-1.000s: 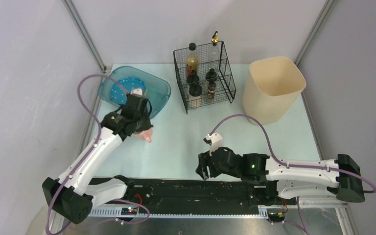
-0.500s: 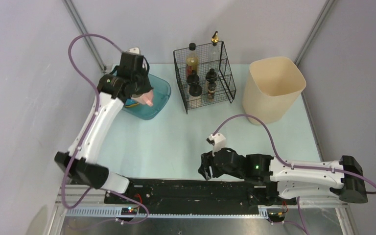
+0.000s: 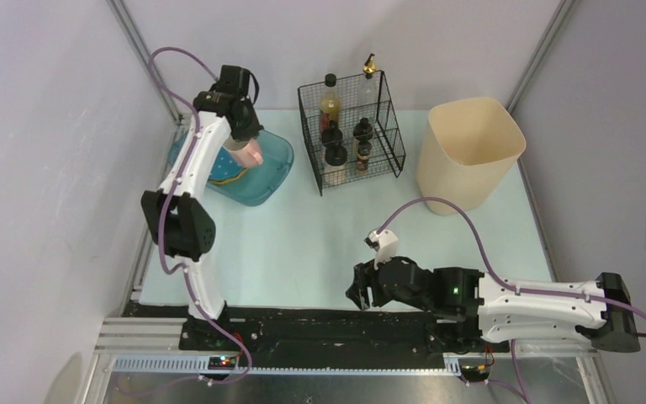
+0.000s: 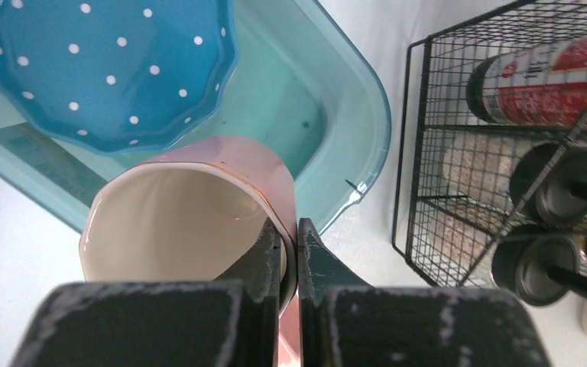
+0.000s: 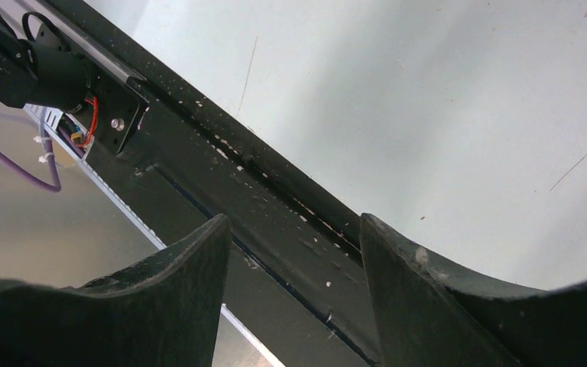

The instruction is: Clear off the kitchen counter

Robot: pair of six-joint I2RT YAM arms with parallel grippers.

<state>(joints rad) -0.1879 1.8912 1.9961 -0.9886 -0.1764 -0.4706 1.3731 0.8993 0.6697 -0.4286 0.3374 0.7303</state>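
The kitchen counter (image 3: 303, 240) spreads beyond my right gripper (image 5: 294, 267), whose fingers stand spread with nothing between them. They hang over the black front rail (image 5: 260, 206) at the counter's near edge. Ahead of them is bare mint surface, the widest free room I have.

My left gripper (image 4: 289, 252) pinches the wall of one pink cup (image 4: 191, 206), one finger inside and one outside, above the one teal tub (image 4: 367, 99). One blue dotted plate (image 4: 107, 69) lies in the tub beyond those fingers. To their right, apart from the tub's rim, stands one wire basket (image 3: 311, 143) of bottles; I cannot count them surely. One beige bin (image 3: 469, 156) stands farther right, near the counter's far right edge.
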